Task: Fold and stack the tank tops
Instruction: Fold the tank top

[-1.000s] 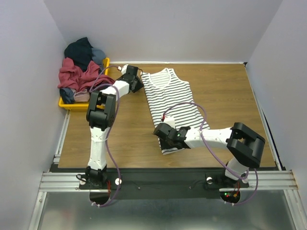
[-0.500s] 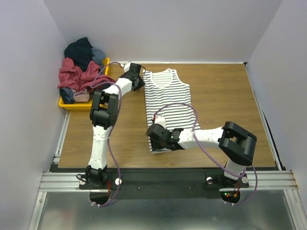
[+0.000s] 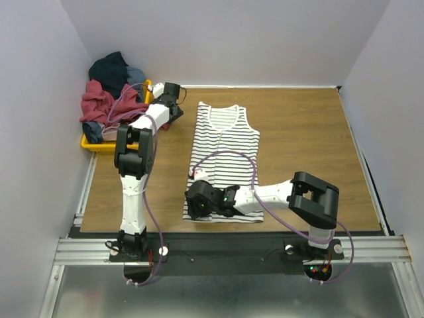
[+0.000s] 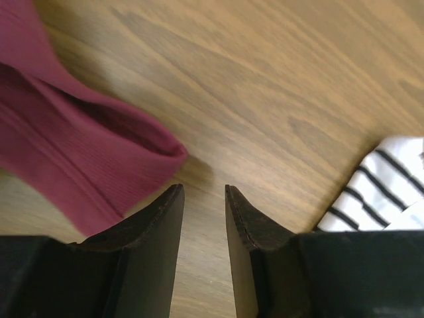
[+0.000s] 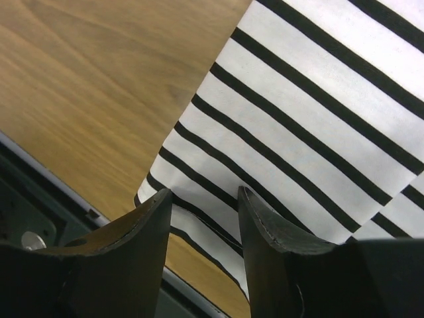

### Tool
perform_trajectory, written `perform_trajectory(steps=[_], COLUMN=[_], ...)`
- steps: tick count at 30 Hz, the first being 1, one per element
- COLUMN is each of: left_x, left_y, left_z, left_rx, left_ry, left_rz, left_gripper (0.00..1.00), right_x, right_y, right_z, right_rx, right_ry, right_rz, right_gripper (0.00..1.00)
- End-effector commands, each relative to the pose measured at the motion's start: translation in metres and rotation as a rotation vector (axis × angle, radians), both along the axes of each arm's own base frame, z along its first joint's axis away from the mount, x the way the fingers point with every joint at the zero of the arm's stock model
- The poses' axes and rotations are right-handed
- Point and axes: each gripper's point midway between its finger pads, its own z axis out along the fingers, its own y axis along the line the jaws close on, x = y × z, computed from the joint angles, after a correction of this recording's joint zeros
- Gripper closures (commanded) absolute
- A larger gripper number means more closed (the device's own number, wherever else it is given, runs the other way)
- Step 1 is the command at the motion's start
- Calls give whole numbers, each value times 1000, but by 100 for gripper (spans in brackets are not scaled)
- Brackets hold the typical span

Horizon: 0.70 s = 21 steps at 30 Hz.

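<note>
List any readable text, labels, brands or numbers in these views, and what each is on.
None: no legible text in any view.
striped tank top: stripes only, no print or tag showing.
yellow tray and clothes pile: no visible marking.
indicator lights at the right arm's base: red and green dots, no lettering readable.

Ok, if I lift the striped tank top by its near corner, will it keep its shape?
Probably not: the striped tank top lies flat and thin on the table, so it should drape limply. It looks light, and likely slides easily on the smooth wood.
</note>
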Motion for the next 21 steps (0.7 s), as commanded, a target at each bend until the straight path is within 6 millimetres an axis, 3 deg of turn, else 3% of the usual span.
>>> perform_trajectory(steps=[1,5,7,8,10,13,17,19,20,21], left_x=[10,15,12,12,3,-13,-55,-73,-86,-97], left_y=[2,-25,-42,-60,-90,-117,-160,-174,-172,-174], left_z=[90,127,146,160,172,172,162,163,145,156], left_rx=[-23,-60,-68,-80,-91,-100,-159,-200,-188,-203], left_ry=[-162,-238,-278,-314,-332,-325,-313,-321,-289,-311], left_rz=[-25,-146,-225,-277,-355,-392,-428,-423,-409,-409], left_gripper=[57,57,57,57,57,57,58,59,60,60], right_x=[-13,11,24,28,39,56,114,147,158,171], right_y=[-8,-23,-42,-49,-86,-120,-201,-229,-236,-241], right_z=[-21,16,45,54,71,84,87,90,91,93], right_rx=[-58,-17,7,11,-25,-22,-36,-33,-23,-12], right_ry=[40,-75,-148,-170,-229,-248,-213,-179,-166,-170], right_rz=[-8,-139,-230,-265,-380,-490,-667,-730,-735,-716], right_gripper=[49,45,42,42,39,40,41,41,41,41])
